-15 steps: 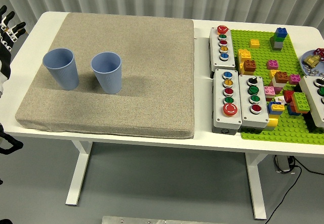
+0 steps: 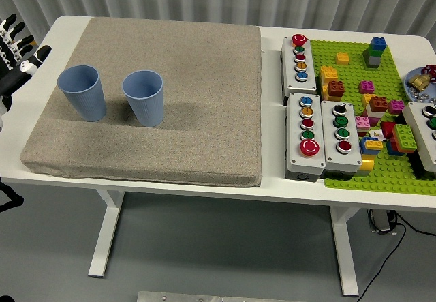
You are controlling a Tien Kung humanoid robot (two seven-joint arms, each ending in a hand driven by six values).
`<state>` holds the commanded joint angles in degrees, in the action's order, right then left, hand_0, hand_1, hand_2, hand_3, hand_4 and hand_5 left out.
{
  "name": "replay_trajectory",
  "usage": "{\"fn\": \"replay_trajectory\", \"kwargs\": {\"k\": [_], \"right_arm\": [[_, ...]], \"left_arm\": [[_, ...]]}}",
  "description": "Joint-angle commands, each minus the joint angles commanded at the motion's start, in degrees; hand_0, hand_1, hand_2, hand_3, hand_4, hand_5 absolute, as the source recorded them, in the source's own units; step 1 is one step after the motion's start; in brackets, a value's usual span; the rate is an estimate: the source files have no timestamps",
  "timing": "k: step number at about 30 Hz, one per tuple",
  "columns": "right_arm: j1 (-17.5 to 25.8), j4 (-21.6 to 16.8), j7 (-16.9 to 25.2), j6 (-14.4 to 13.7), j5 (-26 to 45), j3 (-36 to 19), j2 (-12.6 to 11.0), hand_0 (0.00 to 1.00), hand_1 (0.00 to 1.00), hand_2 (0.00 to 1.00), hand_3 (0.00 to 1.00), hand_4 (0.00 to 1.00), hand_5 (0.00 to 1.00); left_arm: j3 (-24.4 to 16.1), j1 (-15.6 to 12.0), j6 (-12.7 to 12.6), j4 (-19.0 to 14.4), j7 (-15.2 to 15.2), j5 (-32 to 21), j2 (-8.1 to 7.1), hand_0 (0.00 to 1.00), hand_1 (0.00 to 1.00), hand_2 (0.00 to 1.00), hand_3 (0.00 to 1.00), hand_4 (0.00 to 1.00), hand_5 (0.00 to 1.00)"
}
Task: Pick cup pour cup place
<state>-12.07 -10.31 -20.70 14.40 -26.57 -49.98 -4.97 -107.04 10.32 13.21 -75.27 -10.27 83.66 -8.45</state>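
Two blue ribbed cups stand upright on a grey pad (image 2: 170,104). The left cup (image 2: 82,92) is near the pad's left edge, and the right cup (image 2: 144,97) stands a little apart from it. My left hand (image 2: 17,53) shows at the picture's left edge, beside the table and left of the left cup. Its fingers (image 2: 35,56) are spread and hold nothing. The right arm is out of view.
Right of the pad lie three grey button boxes (image 2: 300,60) (image 2: 306,135) (image 2: 339,135). A green baseplate (image 2: 381,172) with several loose bricks fills the right side, with another box (image 2: 426,135) and a small dish (image 2: 422,84) at the edge.
My left hand has moved a little to the right and down, closer to the table's left edge. The cups have not moved.
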Motion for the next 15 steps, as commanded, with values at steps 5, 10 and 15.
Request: {"fn": "replay_trajectory", "kwargs": {"k": [5, 10, 15], "right_arm": [[0.15, 0.0, 0.1, 0.05, 0.12, 0.19, -0.06, 0.751, 0.701, 0.757, 0.609, 0.085, 0.28], [-0.1, 0.0, 0.24, 0.03, 0.74, 0.48, -0.09, 0.751, 0.701, 0.757, 0.609, 0.086, 0.28], [-0.32, 0.0, 0.24, -0.05, 0.98, 0.49, -0.07, 0.751, 0.701, 0.757, 0.609, 0.086, 0.28]], "left_arm": [[-0.1, -0.52, -0.24, 1.81, 0.71, 2.72, -0.13, 0.907, 0.925, 0.998, 0.998, 0.991, 0.355], [-0.2, 0.23, -0.77, 4.34, 0.52, 1.72, 0.05, 0.911, 0.967, 0.998, 0.998, 0.997, 0.355], [-0.71, 0.95, -0.77, 6.16, 0.52, -0.49, 0.22, 0.911, 0.967, 0.998, 0.998, 0.997, 0.355]]}}
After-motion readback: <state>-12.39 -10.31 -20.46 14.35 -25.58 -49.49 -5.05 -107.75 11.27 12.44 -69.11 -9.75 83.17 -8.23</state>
